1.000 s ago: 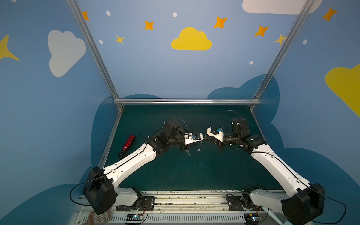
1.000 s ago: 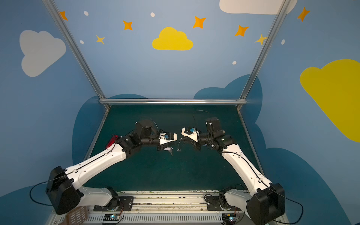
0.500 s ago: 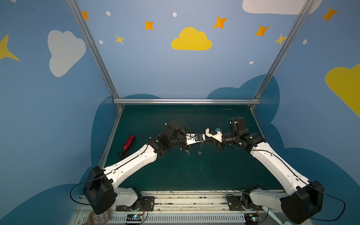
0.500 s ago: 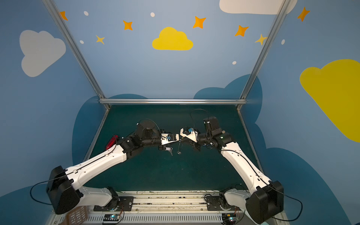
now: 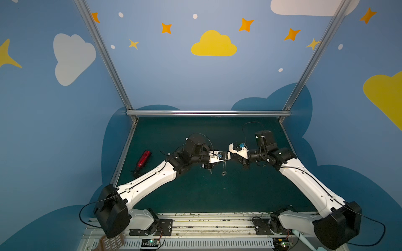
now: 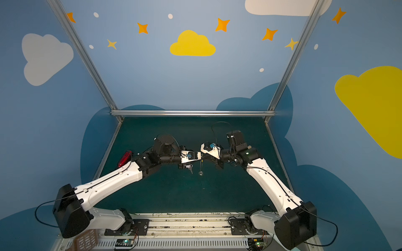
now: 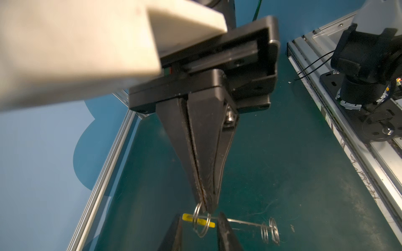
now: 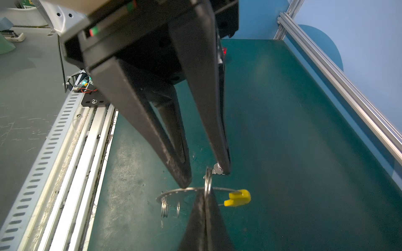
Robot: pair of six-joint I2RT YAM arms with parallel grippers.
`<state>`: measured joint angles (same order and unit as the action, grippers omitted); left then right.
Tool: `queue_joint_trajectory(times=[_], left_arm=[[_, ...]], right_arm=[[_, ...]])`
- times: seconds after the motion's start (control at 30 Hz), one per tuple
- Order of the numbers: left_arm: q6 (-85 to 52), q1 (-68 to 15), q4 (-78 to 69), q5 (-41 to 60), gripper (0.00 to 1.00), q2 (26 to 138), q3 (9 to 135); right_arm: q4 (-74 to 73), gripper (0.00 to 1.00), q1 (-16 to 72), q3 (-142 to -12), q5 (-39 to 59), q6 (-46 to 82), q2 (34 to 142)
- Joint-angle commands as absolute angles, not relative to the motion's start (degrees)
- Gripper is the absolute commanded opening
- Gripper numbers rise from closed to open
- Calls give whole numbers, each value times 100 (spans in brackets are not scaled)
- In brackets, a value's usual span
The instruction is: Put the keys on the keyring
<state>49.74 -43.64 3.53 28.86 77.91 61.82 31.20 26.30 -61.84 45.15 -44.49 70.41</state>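
**Left jaws narrow around the keyring while the right gripper pinches the split ring**

The keyring (image 8: pixel 180 189), a thin grey hoop, hangs in the air between your two grippers, above the middle of the green table (image 5: pixel 195 195). In both top views it shows only edge-on, as a thin line. Its yellow cover (image 8: pixel 238 197) sits just beside the spot where a small split ring (image 8: pixel 208 181) crosses the wire. Tiny loose loops (image 8: pixel 165 208) hang further along the hoop. These views do not show whether the split ring is already threaded on.

Your right gripper (image 7: pixel 205 209) is fully closed, its tips pinching that split ring. Your left gripper (image 8: pixel 205 177) meets it tip to tip. Its fingers (image 8: pixel 212 130) are partly open, one on each side of the hoop, and clamp nothing visible. A small silver key (image 6: pixel 191 167) lies on the table under the left gripper in a top view.

Compared with a second ago, your left arm has pushed in toward the right one, so the gap between the grippers is nearly gone. The left jaws have also narrowed. The hoop hangs in much the same place. This suggests the left gripper is closing to steady the hoop for threading, a step that looks unfinished.

A red tool (image 5: pixel 144 159) lies well apart, near the table's left edge.
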Motion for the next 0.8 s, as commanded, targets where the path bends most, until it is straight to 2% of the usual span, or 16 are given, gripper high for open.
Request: queue_joint_trajectory(times=[0.0, 0.3, 0.43, 0.53, 0.6, 0.7, 0.77], left_arm=[[5053, -4382, 439, 3049, 26, 7875, 6260], [5084, -4395, 588, 3089, 15, 7974, 6358], [5071, -4390, 623, 3171, 4, 8017, 6408], [4960, -4395, 582, 3188, 4, 7974, 6432], [4782, -4387, 492, 3188, 4, 7918, 6421], [4601, -4326, 365, 3401, 3, 7842, 6355], [4390, -4256, 195, 3632, 3, 7778, 6300]], right_arm=[[3164, 0, 2654, -6328, 4673, -4503, 7004], [2919, 0, 2672, -6193, 4776, -4615, 6867], [2697, 0, 2674, -6069, 4852, -4613, 6765], [2646, 0, 2677, -5989, 4796, -4642, 6722], [2507, 10, 2655, -5859, 4723, -4633, 6659], [2121, 19, 2555, -5572, 4642, -4387, 6463], [1795, 22, 2439, -5361, 4626, -4139, 6332]])
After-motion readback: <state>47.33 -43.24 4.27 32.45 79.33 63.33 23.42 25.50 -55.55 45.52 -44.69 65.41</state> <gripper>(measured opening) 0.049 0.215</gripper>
